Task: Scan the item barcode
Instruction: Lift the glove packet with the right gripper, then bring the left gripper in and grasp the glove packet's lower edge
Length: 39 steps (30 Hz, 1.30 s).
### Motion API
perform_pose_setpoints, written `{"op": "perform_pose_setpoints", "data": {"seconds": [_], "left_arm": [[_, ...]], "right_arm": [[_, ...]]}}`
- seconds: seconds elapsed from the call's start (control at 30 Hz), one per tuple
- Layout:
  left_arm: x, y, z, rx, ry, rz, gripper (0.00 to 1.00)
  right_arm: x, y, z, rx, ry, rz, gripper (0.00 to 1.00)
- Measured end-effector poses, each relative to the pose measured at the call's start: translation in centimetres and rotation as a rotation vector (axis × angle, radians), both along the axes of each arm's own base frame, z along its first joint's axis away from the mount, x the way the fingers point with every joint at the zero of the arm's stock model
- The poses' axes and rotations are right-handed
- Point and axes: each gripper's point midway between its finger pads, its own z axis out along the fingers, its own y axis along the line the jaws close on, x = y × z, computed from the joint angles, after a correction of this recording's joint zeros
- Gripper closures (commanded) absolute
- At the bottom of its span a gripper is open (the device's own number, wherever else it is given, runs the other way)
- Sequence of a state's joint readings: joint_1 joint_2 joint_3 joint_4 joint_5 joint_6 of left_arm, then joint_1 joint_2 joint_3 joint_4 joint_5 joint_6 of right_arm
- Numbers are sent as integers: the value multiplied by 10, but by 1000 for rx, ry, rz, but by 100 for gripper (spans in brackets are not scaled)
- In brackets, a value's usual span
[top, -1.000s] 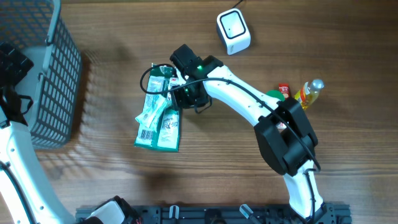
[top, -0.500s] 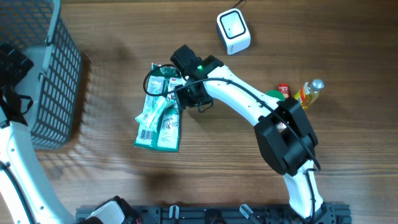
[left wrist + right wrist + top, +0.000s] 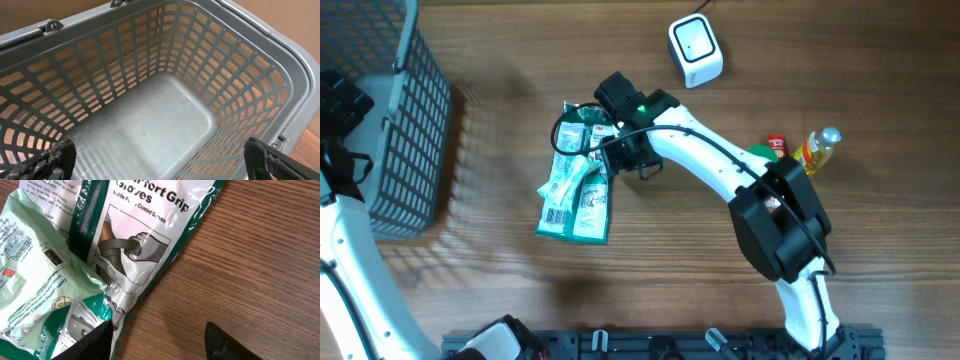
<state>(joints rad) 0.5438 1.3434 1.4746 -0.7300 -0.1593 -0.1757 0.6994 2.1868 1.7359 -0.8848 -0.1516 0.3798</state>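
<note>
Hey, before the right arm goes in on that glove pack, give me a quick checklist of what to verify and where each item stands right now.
1. Right gripper open: ok, its fingers stand apart over the wood at the pack's edge.
2. Glove pack gripped: not ok, it lies flat on the table.
3. Pack free to lift: not ok, a pale green pouch lies across it.
4. Barcode located: ok, it shows at the pack's lower-left end in the overhead view.
5. Scanner unobstructed: ok, it stands alone on the table.
6. Left gripper out of the way: ok, open over the basket.
</note>
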Motion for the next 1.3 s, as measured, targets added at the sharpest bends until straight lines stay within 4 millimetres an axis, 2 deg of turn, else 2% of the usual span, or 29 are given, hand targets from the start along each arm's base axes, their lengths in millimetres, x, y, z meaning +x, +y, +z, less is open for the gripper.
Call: {"op": "perform_pose_setpoints", "data": {"seconds": [0.3, 0.4, 0.43, 0.47, 0.5, 0.53, 0.57, 0.7, 0.8, 0.87, 0.9, 0.93, 1.0, 1.03, 1.07, 1.1, 1.13, 1.23, 1.3], "left_arm": [[4, -4, 0, -14, -14, -27, 0], [15, -34, -10, -145, -38, -165, 0], [21, -49, -11, -203, -59, -236, 6], [25, -61, -11, -245, -77, -291, 41], [27, -73, -12, -294, -90, -340, 70], [27, -85, -13, -345, -95, -390, 90], [27, -100, -15, -406, -97, -438, 96], [18, -150, -31, -591, -24, -536, 96], [8, -184, -50, -660, 93, -567, 96], [4, -202, -66, -654, 185, -568, 96], [1, -210, -76, -644, 231, -556, 96], [-1, -213, -85, -640, 263, -543, 96], [-7, -222, -109, -630, 350, -509, 96], [-11, -226, -123, -627, 397, -491, 96], [-14, -228, -140, -626, 450, -465, 96], [-17, -226, -154, -623, 490, -430, 96], [-20, -227, -173, -632, 542, -410, 96], [-23, -226, -202, -648, 617, -371, 96], [-25, -227, -221, -667, 671, -356, 96]], "right_arm": [[3, 3, 2, 34, 1, 9, 44], [4, 4, 7, 118, 54, 32, 41], [6, 2, 9, 155, 78, 30, 41], [8, 0, 11, 185, 96, 27, 41], [10, -2, 14, 215, 111, 23, 41], [13, -5, 16, 244, 124, 26, 41], [15, -8, 19, 276, 137, 29, 38], [20, -12, 24, 332, 151, 44, 36], [18, -9, 27, 359, 161, 58, 38], [15, -3, 31, 393, 173, 69, 47], [14, -1, 33, 410, 182, 69, 59], [13, 1, 35, 422, 189, 66, 66], [13, 7, 39, 454, 204, 44, 71], [14, 11, 40, 467, 206, 37, 77], [14, 14, 41, 479, 204, 35, 84], [11, 20, 41, 490, 211, 38, 96], [7, 22, 39, 490, 224, 34, 96], [-1, 31, 40, 518, 247, 52, 96], [0, 37, 45, 554, 237, 71, 96]]}}
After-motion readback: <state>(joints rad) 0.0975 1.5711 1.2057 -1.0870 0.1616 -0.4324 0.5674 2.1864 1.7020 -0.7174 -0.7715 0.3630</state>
